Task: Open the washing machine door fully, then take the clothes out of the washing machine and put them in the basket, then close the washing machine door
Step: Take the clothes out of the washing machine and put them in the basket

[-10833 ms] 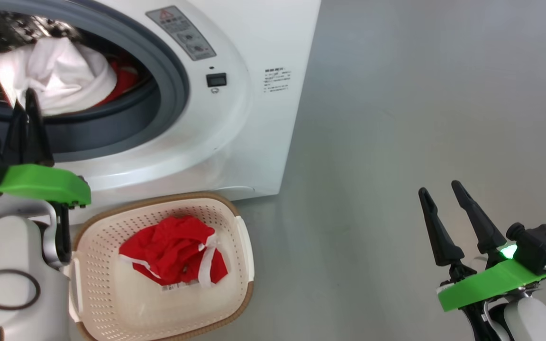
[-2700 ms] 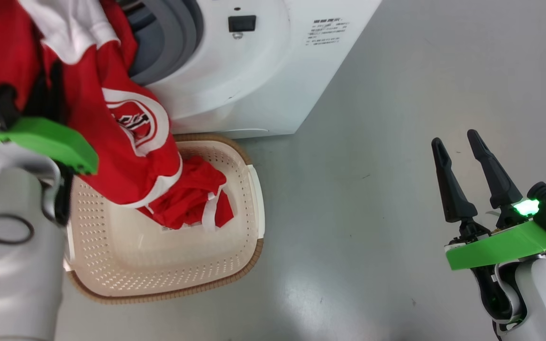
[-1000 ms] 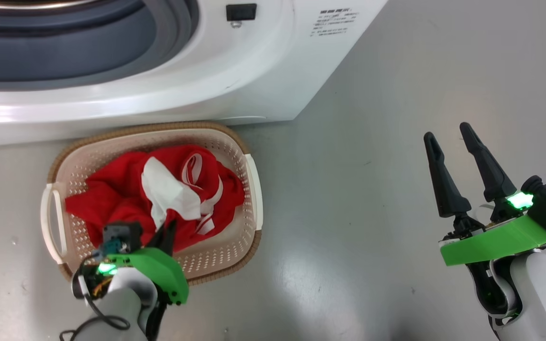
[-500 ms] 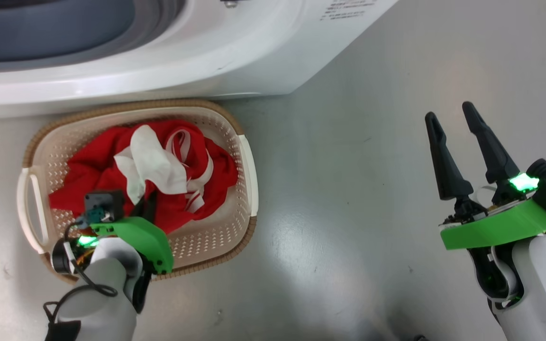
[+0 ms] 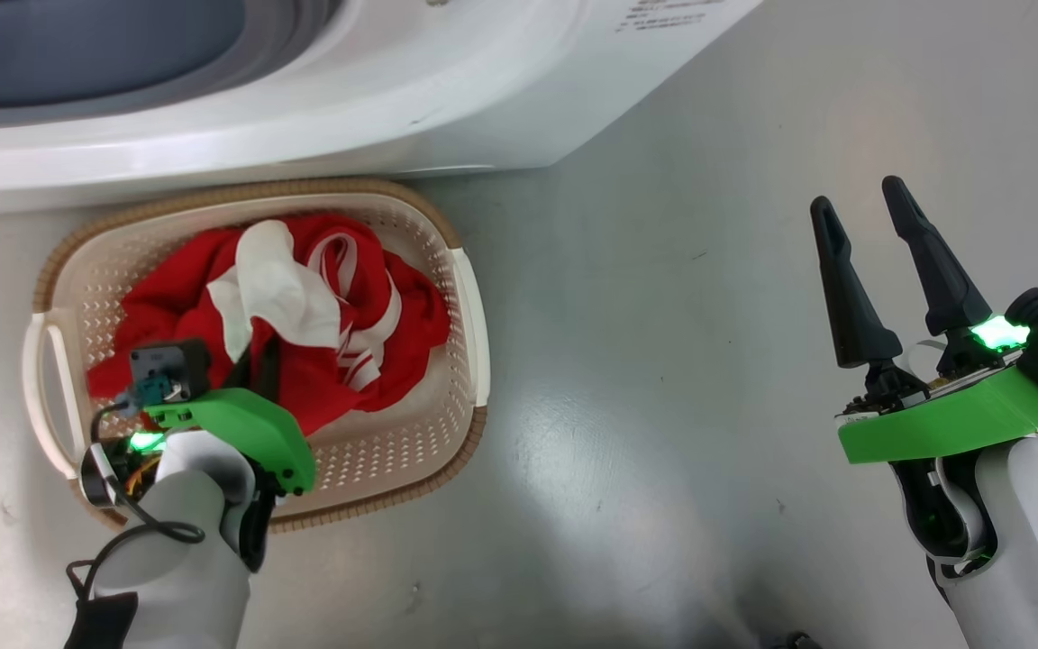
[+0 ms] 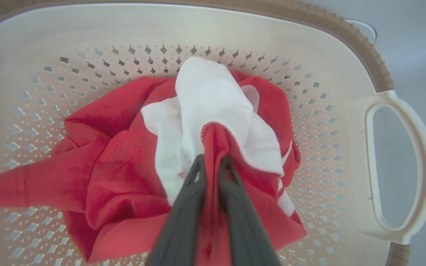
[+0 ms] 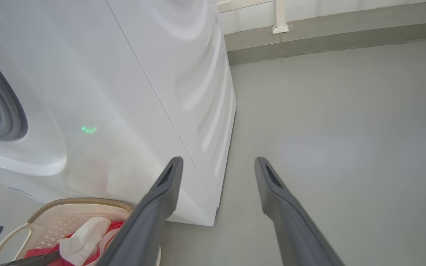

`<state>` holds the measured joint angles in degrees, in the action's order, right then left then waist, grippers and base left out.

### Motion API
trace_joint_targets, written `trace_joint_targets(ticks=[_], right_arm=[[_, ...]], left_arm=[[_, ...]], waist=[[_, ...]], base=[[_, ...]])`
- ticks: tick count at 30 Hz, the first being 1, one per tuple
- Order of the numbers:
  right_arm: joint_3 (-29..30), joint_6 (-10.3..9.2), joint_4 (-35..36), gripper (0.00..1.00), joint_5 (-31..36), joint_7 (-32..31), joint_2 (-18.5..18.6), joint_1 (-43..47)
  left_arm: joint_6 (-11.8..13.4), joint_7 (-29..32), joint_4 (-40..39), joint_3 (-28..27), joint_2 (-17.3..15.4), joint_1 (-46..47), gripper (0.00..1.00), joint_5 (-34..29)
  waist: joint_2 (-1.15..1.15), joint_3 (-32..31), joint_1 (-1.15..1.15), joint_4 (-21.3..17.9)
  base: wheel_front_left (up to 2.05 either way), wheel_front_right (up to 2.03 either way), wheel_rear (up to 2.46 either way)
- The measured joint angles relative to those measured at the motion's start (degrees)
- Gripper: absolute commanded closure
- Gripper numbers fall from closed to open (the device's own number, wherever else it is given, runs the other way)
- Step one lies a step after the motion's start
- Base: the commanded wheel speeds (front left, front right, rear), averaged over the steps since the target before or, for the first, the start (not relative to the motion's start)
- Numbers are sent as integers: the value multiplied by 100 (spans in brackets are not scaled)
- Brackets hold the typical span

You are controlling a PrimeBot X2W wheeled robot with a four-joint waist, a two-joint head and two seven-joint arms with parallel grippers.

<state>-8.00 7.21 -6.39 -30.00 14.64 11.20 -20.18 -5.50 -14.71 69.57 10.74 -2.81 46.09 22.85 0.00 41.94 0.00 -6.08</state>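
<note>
The red and white clothes (image 5: 303,297) lie heaped in the cream basket (image 5: 474,315) on the floor in front of the white washing machine (image 5: 393,90). My left gripper (image 5: 258,353) reaches down into the basket from its near side. In the left wrist view its fingers (image 6: 183,207) stand close together with a raised fold of the red clothes (image 6: 124,159) pinched between them, over the basket (image 6: 379,74). My right gripper (image 5: 857,196) hangs open over bare floor far to the right, nothing between its fingers (image 7: 161,199). The washing machine door is out of view.
The machine's grey rubber ring (image 5: 122,54) shows at the top left. The machine's white side panel (image 7: 183,81) runs back to a wall skirting (image 7: 309,37). Grey floor (image 5: 663,406) spreads between the basket and my right arm.
The head camera has tilted a little further down. My left gripper has moved down into the basket on the red fold, and the heap has settled. The right gripper has moved lower.
</note>
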Motion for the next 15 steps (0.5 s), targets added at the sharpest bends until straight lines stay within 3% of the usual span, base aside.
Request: trace_joint_targets(ticks=[15], right_arm=[[2,0,-164,0,0,0,64,42]], left_arm=[[-14,0,-726,-374,9,-429,0,-182]], waist=[[0,-560,0,124]], base=[[0,0,0]])
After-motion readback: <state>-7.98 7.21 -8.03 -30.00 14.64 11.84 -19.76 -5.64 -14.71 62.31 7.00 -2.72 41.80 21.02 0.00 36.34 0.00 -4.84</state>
